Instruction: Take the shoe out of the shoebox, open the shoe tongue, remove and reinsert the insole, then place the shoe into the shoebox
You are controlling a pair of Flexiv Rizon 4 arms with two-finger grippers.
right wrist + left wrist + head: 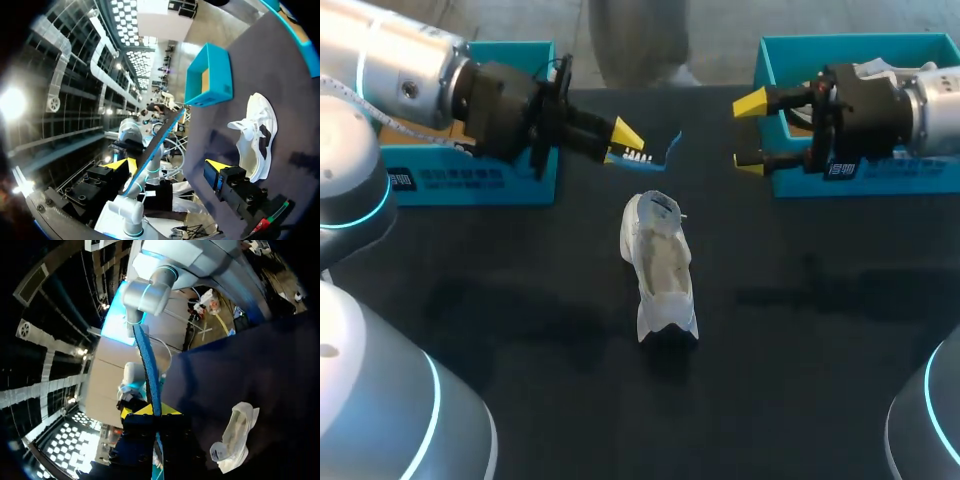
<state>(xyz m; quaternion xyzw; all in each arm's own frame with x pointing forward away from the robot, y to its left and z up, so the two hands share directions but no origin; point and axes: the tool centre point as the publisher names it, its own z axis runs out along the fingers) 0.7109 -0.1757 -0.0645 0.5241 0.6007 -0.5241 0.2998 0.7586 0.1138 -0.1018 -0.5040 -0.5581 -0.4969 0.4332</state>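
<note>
The white mesh sneaker (660, 265) lies out of its box in the middle of the black tabletop (520, 300). Its thin blue insole (660, 155) is out, pinched in the left claw (628, 142). The right claw (750, 135) gapes wide, empty. Reinserting and boxing look to be what is left. Count: two sneakers, one insole, two teal cardboard boxes far back, the left shoebox (480, 185) and the right shoebox (880, 185).
</note>
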